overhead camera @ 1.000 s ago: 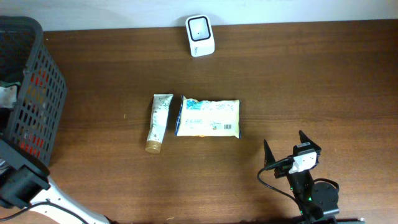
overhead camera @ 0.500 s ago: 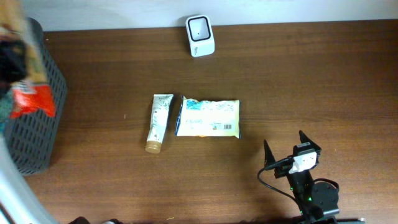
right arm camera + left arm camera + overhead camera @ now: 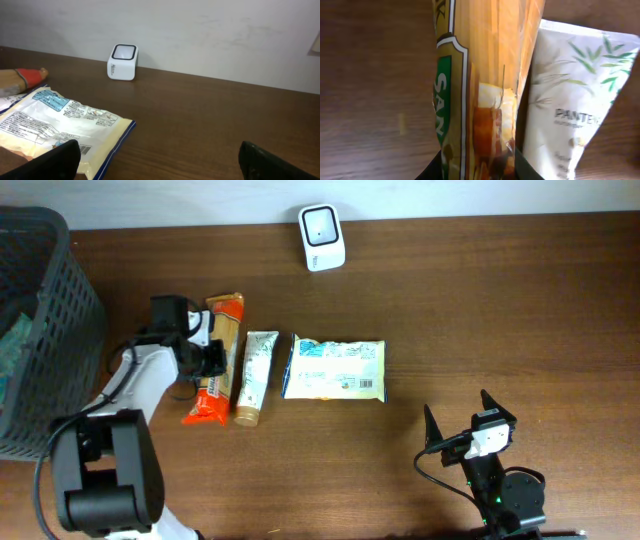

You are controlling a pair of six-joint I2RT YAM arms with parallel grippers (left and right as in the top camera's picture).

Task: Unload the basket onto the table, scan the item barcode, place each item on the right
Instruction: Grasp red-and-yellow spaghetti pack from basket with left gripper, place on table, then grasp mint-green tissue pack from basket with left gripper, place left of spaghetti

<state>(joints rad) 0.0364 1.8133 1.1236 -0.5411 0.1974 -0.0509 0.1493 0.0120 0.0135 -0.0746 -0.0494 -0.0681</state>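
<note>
A long orange and gold spaghetti packet (image 3: 218, 360) is the item in my left gripper (image 3: 210, 357), which is shut on its middle, just left of a white tube (image 3: 256, 375). The left wrist view shows the packet (image 3: 480, 85) filling the space between the dark jaws, with the tube (image 3: 570, 100) beside it. No barcode shows on the packet. The white scanner (image 3: 322, 237) stands at the table's far edge. My right gripper (image 3: 468, 423) rests open near the front right, holding nothing.
A white and blue flat pack (image 3: 335, 368) with a printed barcode lies right of the tube. A dark mesh basket (image 3: 45, 330) stands at the left edge. The right wrist view shows the scanner (image 3: 122, 62) beyond the flat pack (image 3: 60, 125).
My left arm has come out of the basket with the spaghetti packet and swung right, bringing it down beside the tube. The right arm has not moved.
</note>
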